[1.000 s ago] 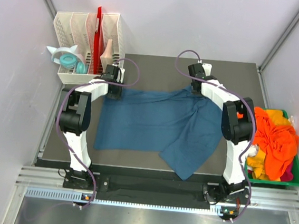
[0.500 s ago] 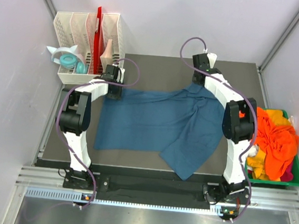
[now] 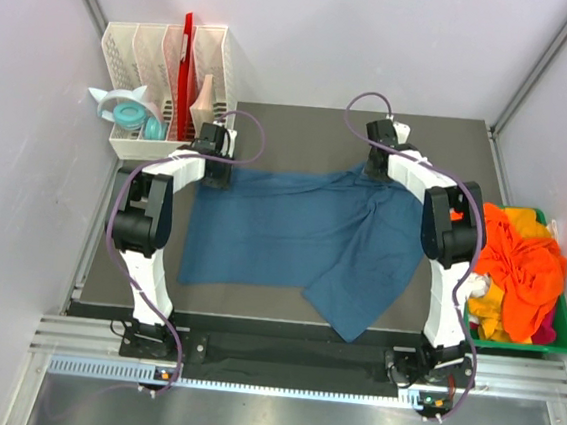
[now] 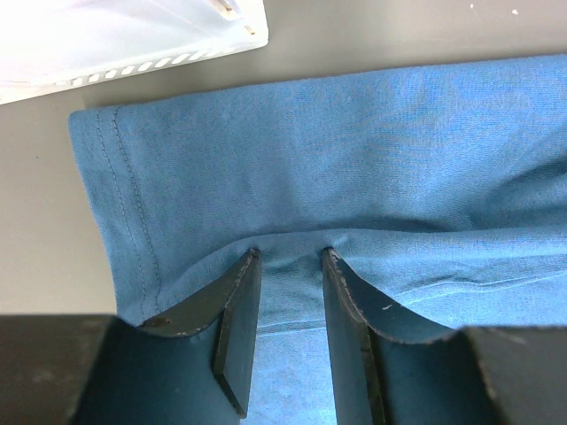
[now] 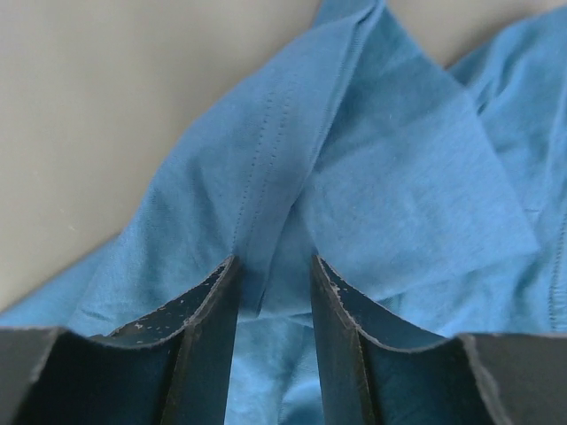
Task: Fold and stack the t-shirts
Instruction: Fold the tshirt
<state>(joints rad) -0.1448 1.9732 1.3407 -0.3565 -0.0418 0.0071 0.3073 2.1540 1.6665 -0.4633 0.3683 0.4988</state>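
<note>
Fingers [image 4: 235, 310] of your left gripper [image 4: 290, 258] stand part open at a fold of the large teal-blue cotton t-shirt [image 3: 282, 232] — your right gripper [image 5: 273, 266] is closing on another — and it lies spread on the dark grey tabletop [image 3: 301, 134].

Dark jaws stand part open at a raised fold of teal-blue cotton t-shirt [image 4: 354, 159] on grey bench [image 4: 44, 221]; white slotted plastic rack [image 4: 133, 35] top left.

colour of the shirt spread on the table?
Plain teal-blue; the shirt shows best in the left wrist view.
</note>
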